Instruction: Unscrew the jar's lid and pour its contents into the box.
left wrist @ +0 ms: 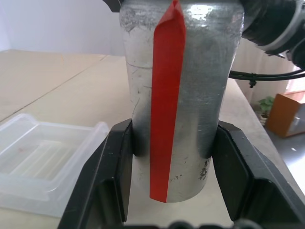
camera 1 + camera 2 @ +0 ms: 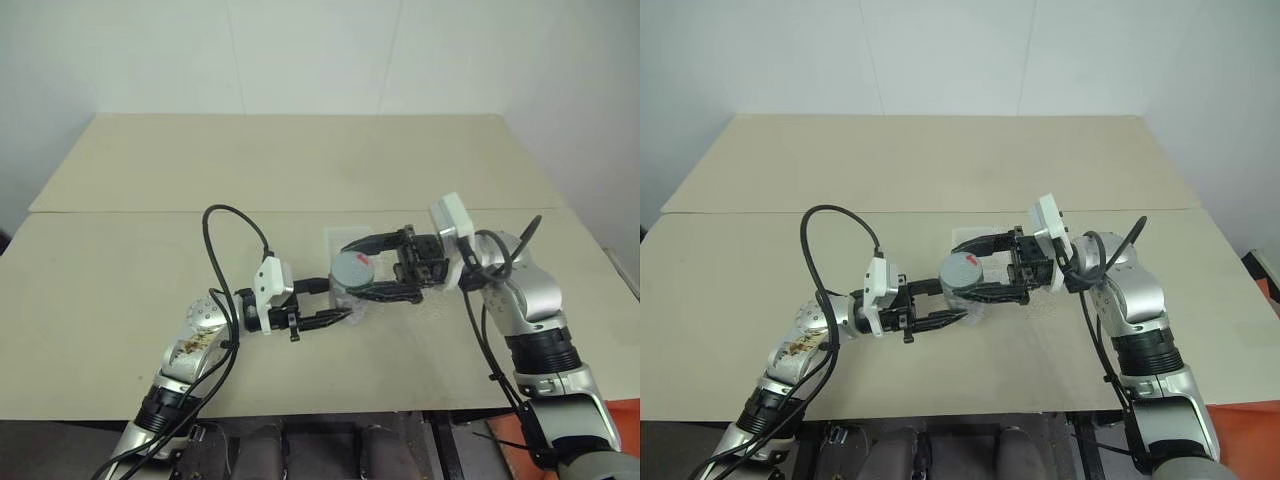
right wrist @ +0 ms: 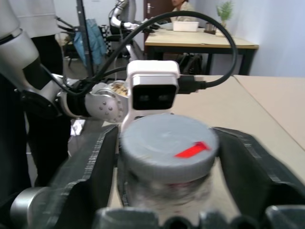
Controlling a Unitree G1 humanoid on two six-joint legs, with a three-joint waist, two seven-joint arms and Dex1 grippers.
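1. Jar (image 1: 178, 95) stands upright, its long axis vertical, held above the surface (image 2: 300, 170) between the two arms; the red stripe (image 1: 167, 105) runs up the side that faces the left wrist.
2. Left claw (image 2: 325, 305) is clenched on the lower part of the jar, its two black fingers (image 1: 107, 176) pressing the body from opposite sides, reaching in level from the robot's left.
3. Lid (image 3: 167, 140) is still on top of the jar, flat, its red mark (image 3: 192, 150) facing up.
4. Right claw (image 2: 372, 265) comes in level from the robot's right at the height of the lid. Its fingers (image 3: 90, 171) stand spread on either side of the lid; in the right wrist view there seems to be a gap on each side, so I judge it released, not gripping.
5. The relation that matters: the lid lies straight ahead of the right claw, between its fingers, so this arm is the one placed to take and turn it while the left steadies the jar.
6. Box (image 1: 45, 160) is clear plastic and rests on the surface just behind and under the held jar. Its ribbed bottom looks empty.
7. Nothing of the jar's contents is visible with the lid on; pouring is not yet possible.
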